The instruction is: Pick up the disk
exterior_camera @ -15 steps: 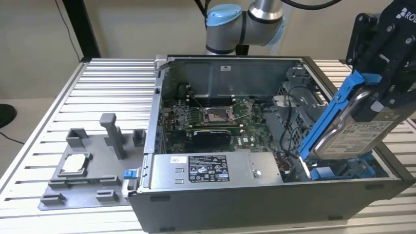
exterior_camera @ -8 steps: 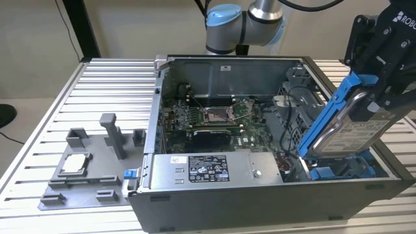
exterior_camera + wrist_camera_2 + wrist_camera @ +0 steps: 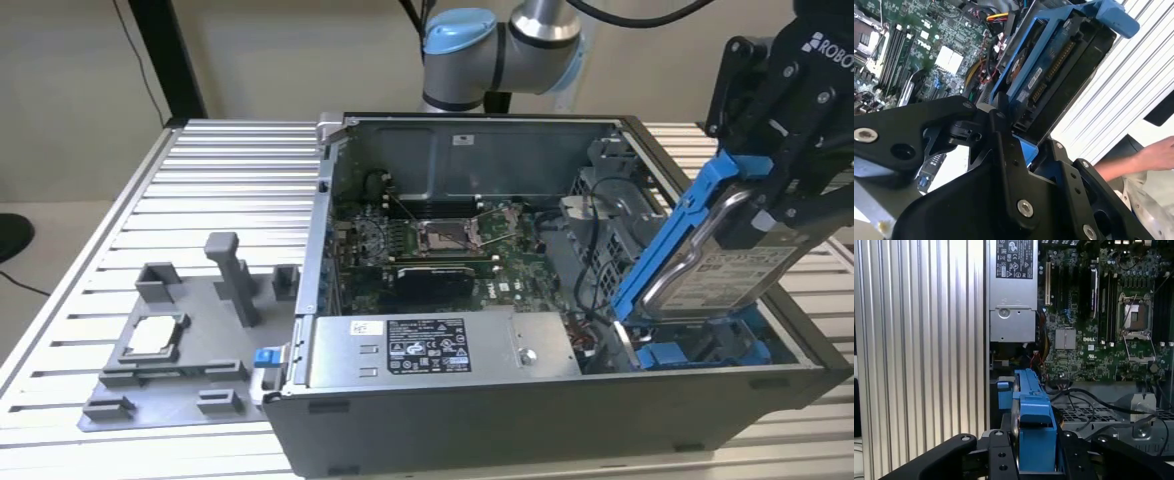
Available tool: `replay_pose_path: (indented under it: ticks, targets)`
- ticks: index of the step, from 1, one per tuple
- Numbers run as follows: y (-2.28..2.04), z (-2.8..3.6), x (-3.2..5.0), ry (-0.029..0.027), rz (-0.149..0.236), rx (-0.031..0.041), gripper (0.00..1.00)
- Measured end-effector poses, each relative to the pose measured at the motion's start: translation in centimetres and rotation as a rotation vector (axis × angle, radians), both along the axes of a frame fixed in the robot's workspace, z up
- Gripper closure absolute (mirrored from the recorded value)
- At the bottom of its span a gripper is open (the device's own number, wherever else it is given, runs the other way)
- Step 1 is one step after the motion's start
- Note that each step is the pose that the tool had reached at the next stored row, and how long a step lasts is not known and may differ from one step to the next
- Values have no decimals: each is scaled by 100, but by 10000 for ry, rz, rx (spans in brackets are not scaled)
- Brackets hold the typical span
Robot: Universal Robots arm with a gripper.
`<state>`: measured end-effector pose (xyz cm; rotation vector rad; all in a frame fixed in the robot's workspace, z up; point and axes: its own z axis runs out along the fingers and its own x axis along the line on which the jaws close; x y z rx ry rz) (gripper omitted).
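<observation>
**Robot arm lowers hard drive into open computer case**

While the open computer case (image 3: 534, 330) lay on its side on a ribbed metal table (image 3: 200, 180), the black gripper (image 3: 787, 190) held the disk (image 3: 727, 270) clamped by its upper end, tilted steeply above the bay at the case's near corner on the exterior view's right. Silver with a white label and a blue frame round its edges, the disk hung with its lower end just above blue plastic parts (image 3: 694, 352) in the bay; whether it touched them could not be told. In the first wrist view the disk (image 3: 1031, 420) stood edge-on between the closed black fingers (image 3: 999, 460), and in the second wrist view its connector side (image 3: 1054, 70) faced the camera.

The arm (image 3: 501, 50) rose beyond the far edge of the case, its blue-capped joint above the rear wall, and the wrist came down over the case's right side as the exterior view showed it.

Inside the case a green motherboard (image 3: 427, 240) with its socket lay exposed, and a grey power supply box (image 3: 441, 345) with a black-and-white label sat along the near wall. Beside the case, toward the table's near corner on the exterior view's left, a grey fixture tray (image 3: 174, 340) carried upright posts and a small square silver chip (image 3: 154, 330). A person's hand (image 3: 1154, 155) rested past the table's edge in the second wrist view.
</observation>
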<state>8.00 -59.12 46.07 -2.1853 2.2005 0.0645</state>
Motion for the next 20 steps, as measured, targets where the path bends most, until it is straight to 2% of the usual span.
replay_pose_path:
  ticks: [3, 7, 8, 11, 15, 20]
  targets:
    - [10, -24, 22, -20, -14, 25, 100]
    - [22, -51, 51, -50, -27, 93, 100]
    - [26, -56, 53, -83, -31, 102, 100]
    - [32, -63, 54, -310, -29, 113, 100]
    - [35, -63, 54, -315, -30, 110, 100]
    - [72, -92, 88, -316, -65, 103, 100]
